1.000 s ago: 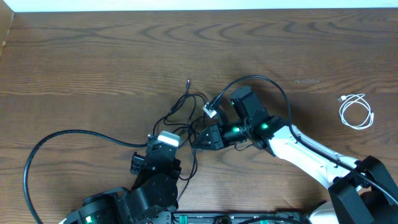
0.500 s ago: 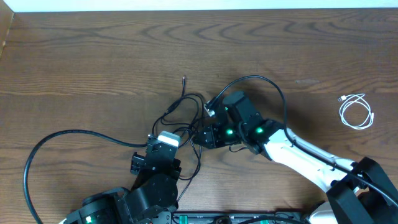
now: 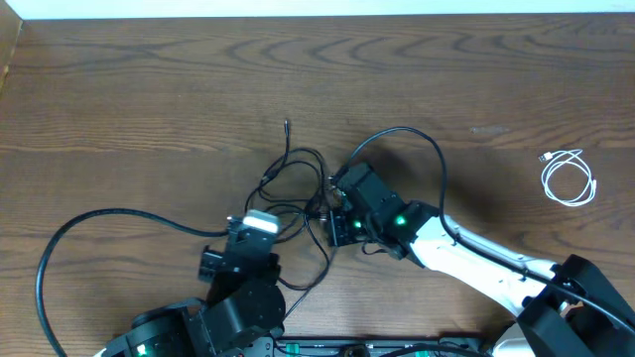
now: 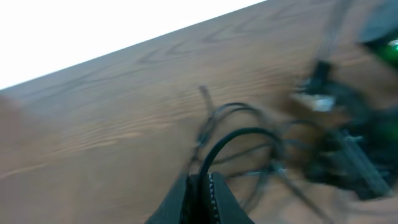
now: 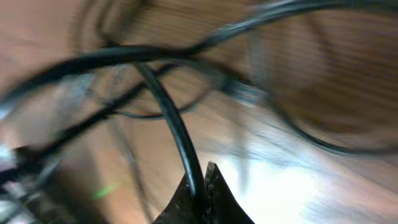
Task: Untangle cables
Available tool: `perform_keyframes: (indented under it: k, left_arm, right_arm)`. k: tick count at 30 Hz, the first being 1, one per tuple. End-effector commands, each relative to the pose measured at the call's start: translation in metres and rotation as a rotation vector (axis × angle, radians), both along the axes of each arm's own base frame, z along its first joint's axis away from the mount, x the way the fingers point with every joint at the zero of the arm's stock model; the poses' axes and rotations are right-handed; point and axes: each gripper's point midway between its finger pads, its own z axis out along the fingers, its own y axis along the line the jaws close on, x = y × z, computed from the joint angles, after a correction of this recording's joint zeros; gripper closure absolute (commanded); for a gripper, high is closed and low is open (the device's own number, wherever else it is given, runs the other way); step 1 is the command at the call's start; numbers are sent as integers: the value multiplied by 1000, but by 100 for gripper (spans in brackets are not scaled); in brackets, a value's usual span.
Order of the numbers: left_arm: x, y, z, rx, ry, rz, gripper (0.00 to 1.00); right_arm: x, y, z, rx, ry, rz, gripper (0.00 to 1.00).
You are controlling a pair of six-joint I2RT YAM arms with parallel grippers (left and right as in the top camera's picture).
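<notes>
and the right arm has swung in over the last second, its wrist sliding left and down the desk (image 3: 149, 79), with the fingertips at the right side of the mess. its right hand (image 5: 202, 186) has the fingers pressed together on a black strand (image 5: 172, 124), though that wrist view is badly smeared.

the knot of thin black cables (image 3: 296, 181) has gone with it. the loops have bunched left, and the free plug end (image 3: 287, 125) has crept up and to the left of where it lay a second ago. the left hand (image 4: 205, 186) has shifted a touch leftward too. it's pinched shut on a thin black strand of the tangle; the arm's own thick black cable (image 3: 109, 209) sweeps out in a wide arc across the left of the desk and back down toward the robot.

what does that mean? by my reading the knot is being dragged as one lump, not opened. the two hands sit close together at the edges of the tangle, so the strands between them look slack and still cross one another. i'd say pulling apart would do more than pushing together.

the task's cables sit mid-desk, just above both hands. one white coiled cable (image 3: 592, 184) lies alone, well apart at the far right and clear of the tangle.

containers? none in any view: no tray, no box, no bin, just cables lying loose on bare wood.
</notes>
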Motion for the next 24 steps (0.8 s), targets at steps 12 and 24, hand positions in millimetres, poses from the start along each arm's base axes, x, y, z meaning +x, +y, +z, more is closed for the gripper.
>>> perform_keyframes:
  k: [12, 24]
  left_arm:
    - [12, 65, 15, -86, -114, 388, 93]
    - [13, 49, -31, -179, 248, 249, 92]
  right_arm:
    - [23, -129, -2, -351, 68, -146, 99]
    - [38, -140, 102, -234, -157, -165, 99]
